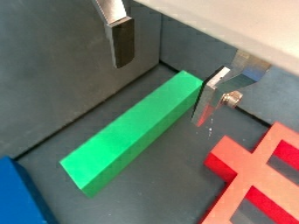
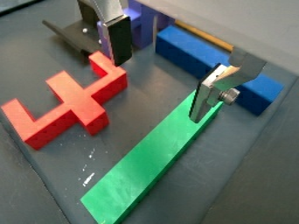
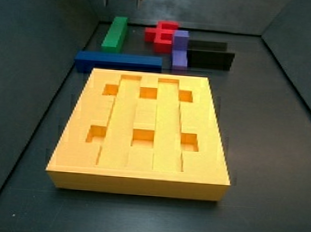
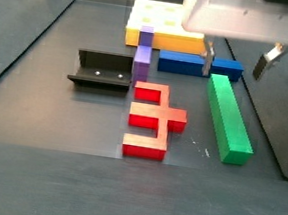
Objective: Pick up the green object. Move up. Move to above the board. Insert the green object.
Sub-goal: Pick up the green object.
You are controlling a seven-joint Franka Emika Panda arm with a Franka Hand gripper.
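Gripper (image 2: 163,74) open, unladen | straddling far end of green object (image 2: 158,164) lying on floor

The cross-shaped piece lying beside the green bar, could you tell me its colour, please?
Red. The cross-shaped piece shows best in a side view, beside the green object.

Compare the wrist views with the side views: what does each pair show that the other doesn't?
Only the wrist views show both fingers of the gripper up close, open and straddling one end of the green object without touching it. Only the side views show the board with its six holes and the whole floor layout. Both pairs share the green object lying flat, the red piece beside it, the blue bar and the fixture.
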